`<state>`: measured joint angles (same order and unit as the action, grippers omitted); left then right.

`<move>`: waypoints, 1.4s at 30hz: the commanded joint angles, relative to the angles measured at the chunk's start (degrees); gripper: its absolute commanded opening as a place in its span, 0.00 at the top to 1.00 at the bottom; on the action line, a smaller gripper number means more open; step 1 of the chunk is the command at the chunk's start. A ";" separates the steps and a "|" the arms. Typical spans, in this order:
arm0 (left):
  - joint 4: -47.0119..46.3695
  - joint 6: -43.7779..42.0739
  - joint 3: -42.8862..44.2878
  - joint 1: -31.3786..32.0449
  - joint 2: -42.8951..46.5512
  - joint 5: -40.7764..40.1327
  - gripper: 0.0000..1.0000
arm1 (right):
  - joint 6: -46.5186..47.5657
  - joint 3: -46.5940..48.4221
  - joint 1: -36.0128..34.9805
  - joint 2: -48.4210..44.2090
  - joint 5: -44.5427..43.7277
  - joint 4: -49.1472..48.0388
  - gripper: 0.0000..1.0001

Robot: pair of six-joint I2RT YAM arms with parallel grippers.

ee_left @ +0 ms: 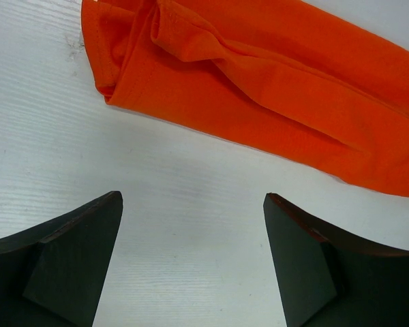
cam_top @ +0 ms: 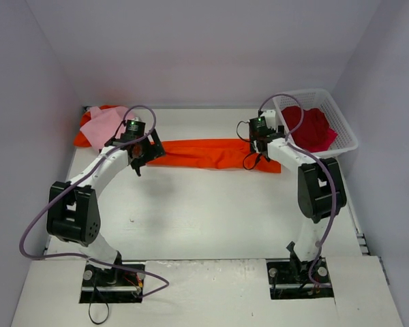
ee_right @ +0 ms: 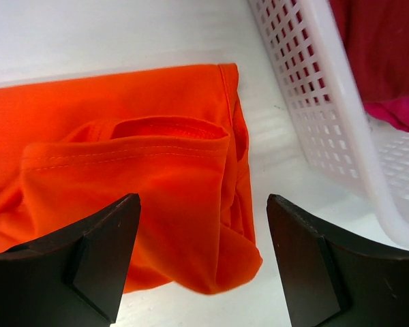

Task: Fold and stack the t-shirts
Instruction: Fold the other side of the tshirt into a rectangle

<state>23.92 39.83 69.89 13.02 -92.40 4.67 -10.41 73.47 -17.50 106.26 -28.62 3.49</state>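
Note:
A bright orange t-shirt point(cam_top: 211, 153) lies folded into a long strip across the back of the table. My left gripper point(cam_top: 140, 160) hovers open at the strip's left end, and in the left wrist view only bare table sits between its fingers, with the orange cloth point(ee_left: 273, 88) beyond them. My right gripper point(cam_top: 259, 146) is open over the strip's right end, where an orange corner point(ee_right: 191, 225) lies between its fingers. A pale pink t-shirt point(cam_top: 103, 126) rests on more orange cloth point(cam_top: 88, 122) at the back left. A dark red t-shirt point(cam_top: 310, 128) and a bright pink-red one lie in the basket.
The white plastic lattice basket point(cam_top: 347, 133) stands at the back right, and its wall point(ee_right: 313, 102) is close beside my right gripper. Grey walls enclose the table on three sides. Both arm bases sit at the near edge.

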 commanded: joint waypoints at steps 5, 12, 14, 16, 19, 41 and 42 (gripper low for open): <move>-2.92 -0.28 1.92 -0.36 -1.82 -0.10 0.21 | 0.83 2.90 1.50 3.86 -0.82 -2.96 0.29; -3.97 -0.02 1.92 -0.36 -3.49 -0.01 0.21 | 2.41 2.55 4.48 6.68 -2.14 -8.66 0.29; -4.15 -0.11 1.83 -0.36 -3.58 -0.01 0.21 | 2.94 2.29 5.10 6.59 -2.49 -9.46 0.29; -4.32 -0.02 1.57 -0.36 -3.49 -0.01 0.21 | 3.91 2.20 5.63 6.33 -2.84 -10.34 0.29; -4.76 0.16 1.30 -0.36 -3.49 0.08 0.21 | 5.14 2.11 5.81 5.89 -3.72 -11.13 0.28; -13.19 2.79 10.00 1.40 -8.14 11.15 0.21 | 0.75 -3.68 -6.76 -12.30 -1.35 -4.99 0.27; -13.90 3.05 10.09 1.49 -8.41 12.55 0.21 | -0.99 -4.47 -6.85 -13.26 -0.83 -4.81 0.27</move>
<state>14.61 42.24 77.47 13.58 -100.64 12.73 -7.84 70.87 -23.99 96.16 -28.80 -3.29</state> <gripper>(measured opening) 0.792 0.728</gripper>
